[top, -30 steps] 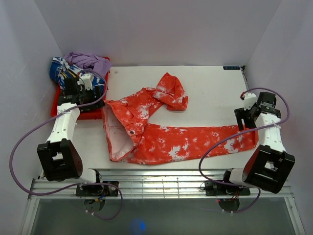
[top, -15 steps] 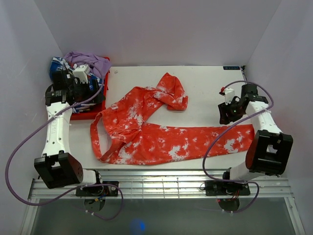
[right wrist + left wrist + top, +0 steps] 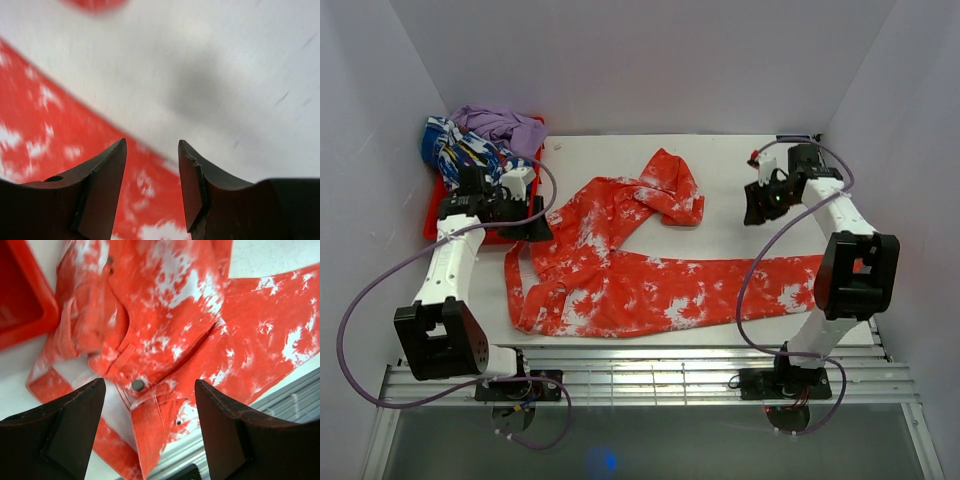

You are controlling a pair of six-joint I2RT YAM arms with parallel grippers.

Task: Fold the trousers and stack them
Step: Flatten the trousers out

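The trousers (image 3: 640,285) lie spread on the white table (image 3: 740,160), orange-red with white blotches. Their waistband (image 3: 535,290) is at the left. One leg runs right, and the other bends up to a crumpled end (image 3: 670,195). My left gripper (image 3: 532,222) hovers over the waistband's upper corner. In the left wrist view this gripper (image 3: 149,385) is open wide above the waistband button (image 3: 137,385), holding nothing. My right gripper (image 3: 757,208) hangs over bare table, right of the crumpled leg end. The blurred right wrist view shows it (image 3: 151,144) partly open and empty, with trouser fabric (image 3: 40,130) below.
A red bin (image 3: 432,218) at the back left holds a blue-and-white patterned garment (image 3: 455,148) and a purple garment (image 3: 505,125). White walls close in the left, back and right sides. A slatted metal rack (image 3: 650,375) runs along the near edge.
The raised waistband has dropped flat. My left gripper came from over the bin to above the waistband. My right gripper left the long leg's end, moved back and left, and narrowed its jaws.
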